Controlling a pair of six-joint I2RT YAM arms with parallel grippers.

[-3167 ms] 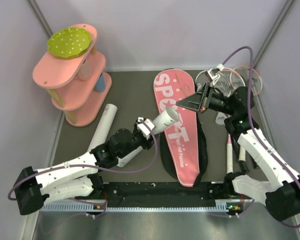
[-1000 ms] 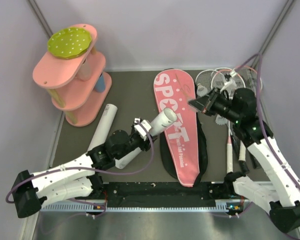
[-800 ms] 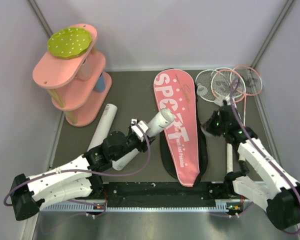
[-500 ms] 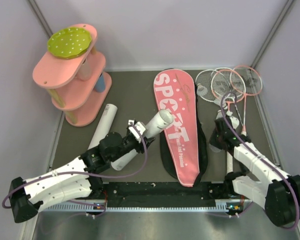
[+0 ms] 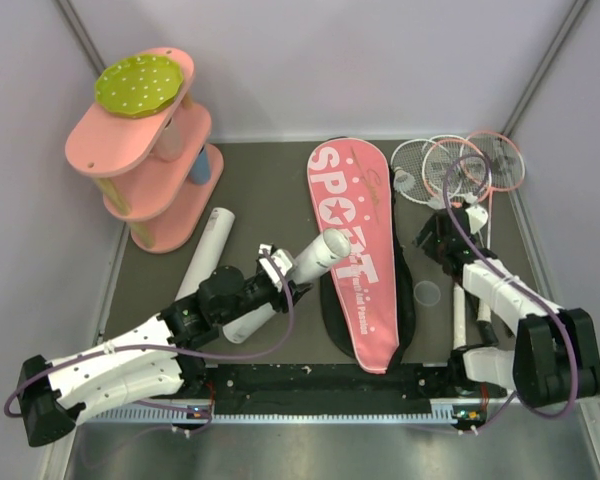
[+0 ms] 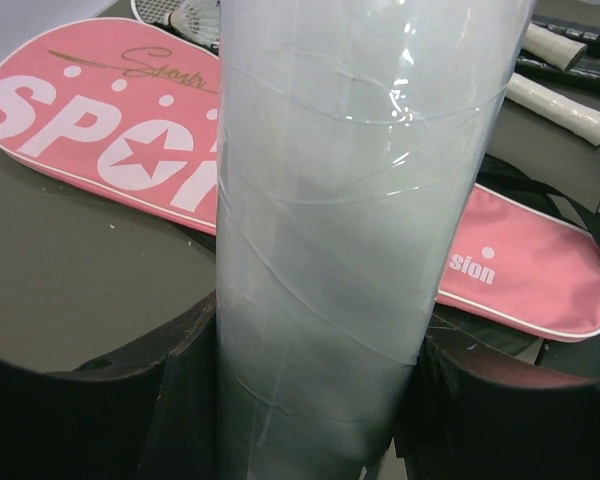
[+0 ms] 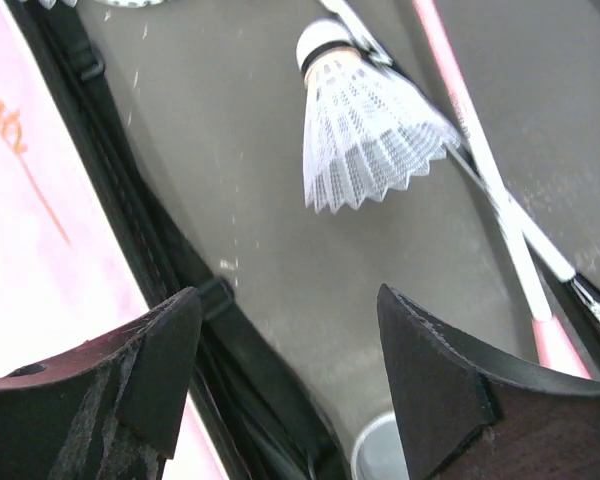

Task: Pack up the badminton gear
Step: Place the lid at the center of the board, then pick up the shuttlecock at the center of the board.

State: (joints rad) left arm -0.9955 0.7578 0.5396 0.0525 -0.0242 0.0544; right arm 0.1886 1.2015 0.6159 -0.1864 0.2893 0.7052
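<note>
- Bag, count one: a flat pink racket-shaped fabric bag (image 5: pixel 352 255) with white "SPORT" lettering facing up and a black edge and strap along its right side. It lies mid-way across the dark grey table (image 5: pixel 270 190), long axis far to near, the wide end far and the narrow end near, leaning slightly right.
- Tubes, count two:
  - The held white tube (image 5: pixel 318 255) is a long, plain, glossy cylinder. It is tilted, with its upper end pointing far-right over the bag's left edge.
  - The loose white tube (image 5: pixel 206 250) lies flat to the left, near the foot of the pink tiered shelf (image 5: pixel 145 165), on much the same diagonal.
- Left gripper (image 5: pixel 280 278): the black jaws are clamped on the held white tube, one finger on each side.
- Rackets, count four: thin pink and white rackets (image 5: pixel 450 170), their heads overlapping in the far right corner. The shafts and handles run toward the near edge, right of the bag.
- Shuttlecock, one counted with certainty: a small white feather shuttlecock (image 7: pixel 365 130) on its side against the racket shafts, the black-banded cork pointing away from the right wrist camera.
- Right gripper (image 7: pixel 288 300): jaws wide apart with nothing between them, low over bare table between the bag's black edge and the racket shafts.
- One small round translucent disc (image 5: pixel 428 293) lies flat between the bag and the racket handles.
</note>
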